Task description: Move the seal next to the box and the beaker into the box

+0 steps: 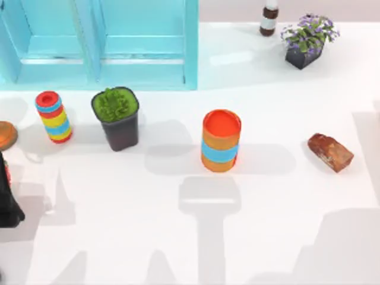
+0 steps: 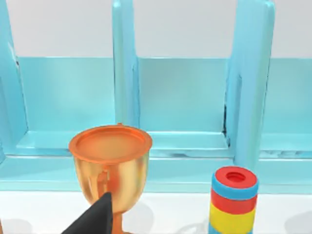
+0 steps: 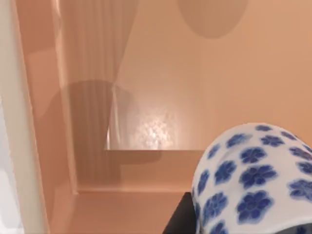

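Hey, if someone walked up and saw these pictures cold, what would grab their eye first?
Probably the big turquoise shelf across the table's back left, and the orange cylinder with a blue band standing mid-table. On the right lies the seal, a reddish-brown block. The right wrist view shows the beaker, white with blue flowers, close up over a peach-coloured box interior.

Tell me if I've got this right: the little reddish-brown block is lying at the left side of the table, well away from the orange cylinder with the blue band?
Not quite. In the top view the seal lies at the right side of the table, not the left. It is indeed well apart from the orange cylinder, which stands near the middle.
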You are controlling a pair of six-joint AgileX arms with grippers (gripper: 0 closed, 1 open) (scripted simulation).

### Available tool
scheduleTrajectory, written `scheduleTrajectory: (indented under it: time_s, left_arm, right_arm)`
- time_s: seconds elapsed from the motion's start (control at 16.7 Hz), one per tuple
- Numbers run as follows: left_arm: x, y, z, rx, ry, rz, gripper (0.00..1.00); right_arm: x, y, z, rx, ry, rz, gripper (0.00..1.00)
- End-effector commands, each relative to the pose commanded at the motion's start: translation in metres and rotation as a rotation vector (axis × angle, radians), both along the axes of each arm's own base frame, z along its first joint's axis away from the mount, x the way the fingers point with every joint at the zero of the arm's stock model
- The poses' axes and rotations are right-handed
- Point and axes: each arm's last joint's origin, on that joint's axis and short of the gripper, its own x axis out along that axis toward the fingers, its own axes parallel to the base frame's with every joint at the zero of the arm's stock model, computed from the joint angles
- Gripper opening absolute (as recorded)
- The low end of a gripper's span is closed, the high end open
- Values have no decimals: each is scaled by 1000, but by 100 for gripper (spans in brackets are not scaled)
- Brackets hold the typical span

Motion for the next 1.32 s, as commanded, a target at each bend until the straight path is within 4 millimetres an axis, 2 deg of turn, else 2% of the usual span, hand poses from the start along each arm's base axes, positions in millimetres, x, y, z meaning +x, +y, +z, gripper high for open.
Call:
scheduleTrajectory:
  time_s: [0.12,0.24,0.6,0.9,1.08,1.32]
  left_arm:
    - [0,0,0,0,0,0,100]
    - [0,0,0,0,0,0,100]
    - [0,0,0,0,0,0,100]
    - [0,0,0,0,0,0,100]
    - [0,0,0,0,0,0,100]
    - [0,0,0,0,0,0,100]
  right_arm:
    - [-11,-21,-3,2,-1,0,0]
    - [-18,-31,-5,3,-1,0,0]
    - [-19,-32,-5,-1,-6,3,0]
    - [-20,-27,-7,22,-99,61,0]
    - [-22,-29,-18,23,-112,72,0]
    - [-20,-31,-49,-4,-54,40,0]
